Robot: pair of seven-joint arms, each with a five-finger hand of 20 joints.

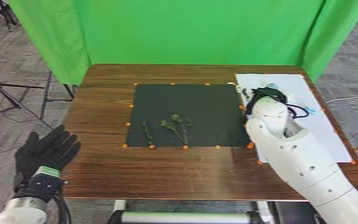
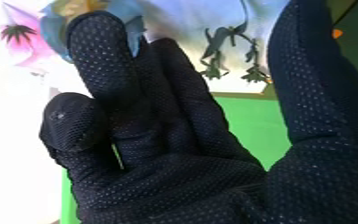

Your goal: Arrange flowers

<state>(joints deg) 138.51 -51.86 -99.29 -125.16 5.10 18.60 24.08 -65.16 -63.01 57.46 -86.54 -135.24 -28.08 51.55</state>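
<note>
In the head view my right hand (image 1: pixel 269 94) is over the upper part of the white sheet (image 1: pixel 318 135). The left hand (image 1: pixel 47 152) lies palm up with straight fingers off the table's left edge. Green sprigs (image 1: pixel 175 127) and a thin stem (image 1: pixel 147 134) rest on the dark mat (image 1: pixel 167 102). In the right wrist view the right hand (image 2: pixel 171 175) has its thumb apart from the fingers, with nothing held between them. Beyond it are a pink flower (image 2: pixel 35 37), a blue and yellow flower (image 2: pixel 127 15) and dark green leaves (image 2: pixel 224 40).
The brown table (image 1: pixel 167 172) surrounds the mat and sheet, with small orange markers along their edges. A green curtain (image 1: pixel 193 35) hangs behind the table. A black tripod (image 1: pixel 11 95) stands on the floor at the left.
</note>
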